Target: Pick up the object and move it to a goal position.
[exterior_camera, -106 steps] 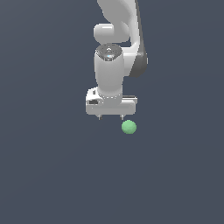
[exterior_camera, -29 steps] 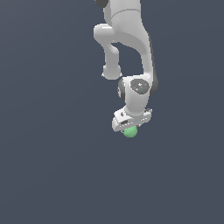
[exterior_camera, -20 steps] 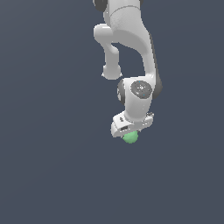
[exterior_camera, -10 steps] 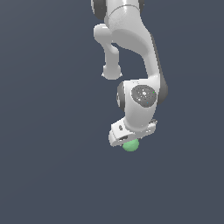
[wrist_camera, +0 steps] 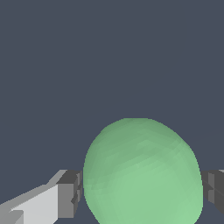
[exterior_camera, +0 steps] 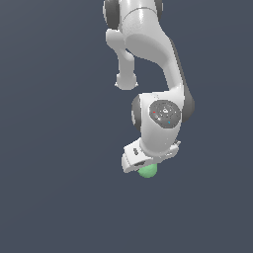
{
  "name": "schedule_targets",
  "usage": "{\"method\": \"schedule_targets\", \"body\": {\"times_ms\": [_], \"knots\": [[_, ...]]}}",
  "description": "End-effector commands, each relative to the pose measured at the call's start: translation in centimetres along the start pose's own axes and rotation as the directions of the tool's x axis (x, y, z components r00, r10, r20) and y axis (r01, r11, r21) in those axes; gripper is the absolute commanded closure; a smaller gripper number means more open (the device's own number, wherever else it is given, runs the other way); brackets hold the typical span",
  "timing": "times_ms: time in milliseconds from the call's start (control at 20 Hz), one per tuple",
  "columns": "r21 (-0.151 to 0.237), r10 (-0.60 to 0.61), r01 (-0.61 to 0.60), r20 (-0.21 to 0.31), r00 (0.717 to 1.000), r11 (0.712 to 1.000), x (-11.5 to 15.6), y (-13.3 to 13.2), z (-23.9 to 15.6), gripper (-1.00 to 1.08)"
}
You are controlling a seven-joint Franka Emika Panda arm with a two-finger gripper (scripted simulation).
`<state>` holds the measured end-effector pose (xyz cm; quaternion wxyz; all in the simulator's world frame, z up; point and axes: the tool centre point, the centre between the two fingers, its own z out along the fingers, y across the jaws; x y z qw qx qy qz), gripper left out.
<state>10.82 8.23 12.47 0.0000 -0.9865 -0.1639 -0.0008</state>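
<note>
The object is a small plain green ball (exterior_camera: 147, 171), peeking out from under the white gripper (exterior_camera: 148, 167) in the exterior view. In the wrist view the ball (wrist_camera: 142, 173) fills the space between the two grey pads (wrist_camera: 70, 194), which press against its sides. The gripper is shut on the ball. The white arm bends down from the top of the exterior view, and the hand covers the ball's upper part there.
A flat dark grey surface (exterior_camera: 54, 197) fills the background in both views. Nothing else shows.
The arm has carried the ball steadily lower in the exterior view over the last second. The grip has stayed shut on the ball.
</note>
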Motion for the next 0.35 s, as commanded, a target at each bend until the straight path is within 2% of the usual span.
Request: {"method": "schedule_targets", "body": {"times_ms": [0,300], "knots": [[0.000,0.000,0.000,0.000,1.000,1.000,0.38,0.17,-0.21,1.08],[0.000,0.000,0.000,0.002,1.000,1.000,0.71,0.32,-0.31,1.08]]}}
